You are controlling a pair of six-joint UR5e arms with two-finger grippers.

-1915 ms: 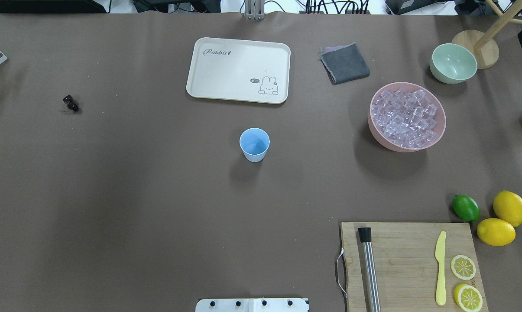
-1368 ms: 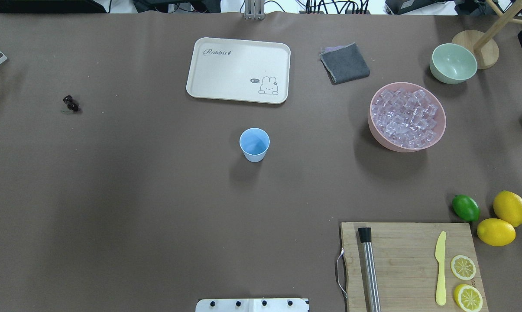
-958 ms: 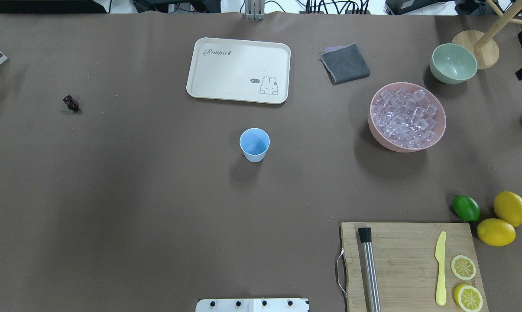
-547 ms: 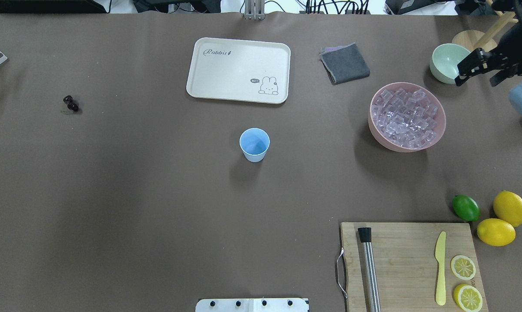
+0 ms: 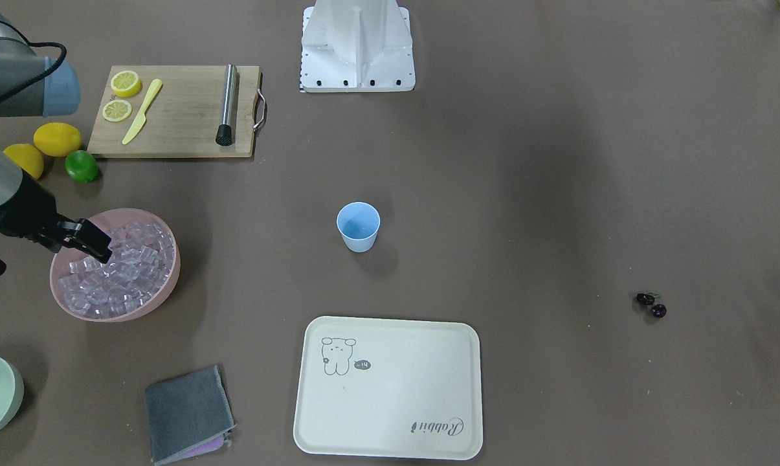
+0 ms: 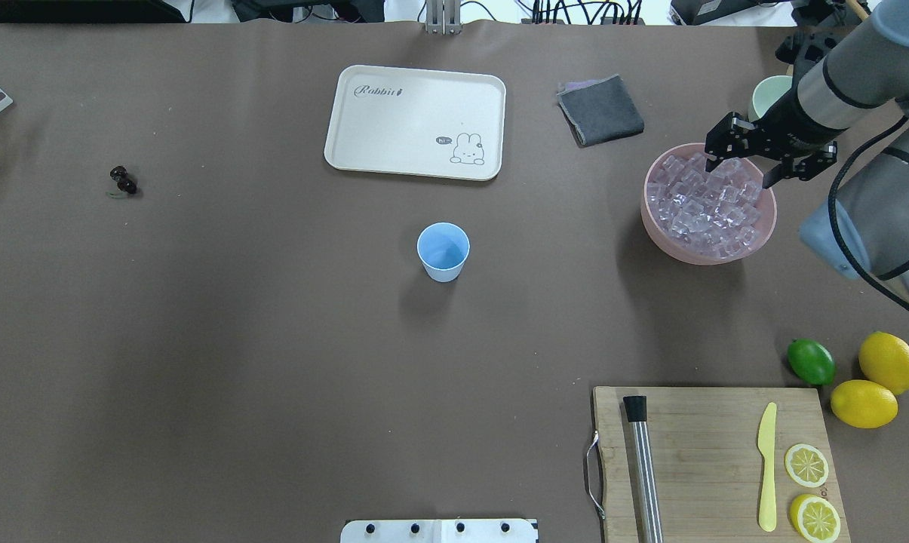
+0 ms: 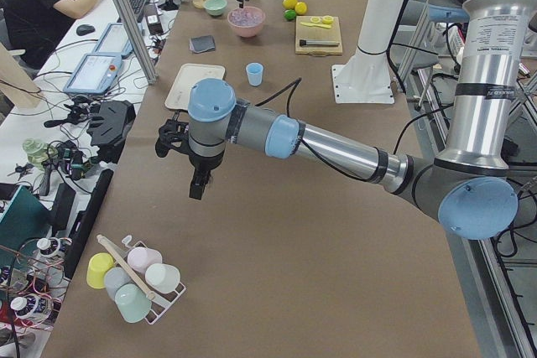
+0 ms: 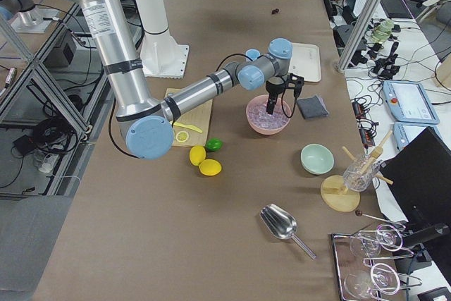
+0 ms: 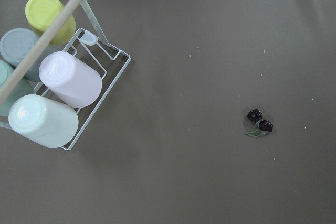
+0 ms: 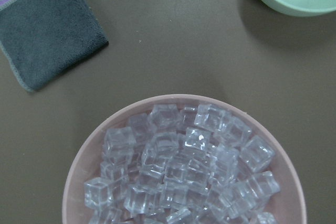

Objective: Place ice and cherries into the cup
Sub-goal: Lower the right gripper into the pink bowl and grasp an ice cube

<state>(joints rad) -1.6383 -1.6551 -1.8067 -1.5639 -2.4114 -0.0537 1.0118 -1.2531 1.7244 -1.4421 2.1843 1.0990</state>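
Since a moment ago my right gripper (image 6: 742, 162) has swung in over the pink bowl (image 6: 707, 259), fingers apart above the ice (image 6: 699, 215) heaped inside. Cubes look hard, light and slippery, so I'd pinch one top cube across its flat faces. My left gripper (image 7: 198, 182) is open too.

Robot lab — operator (image 7: 38, 6), cables (image 6: 575, 10), tablets (image 7: 94, 74)
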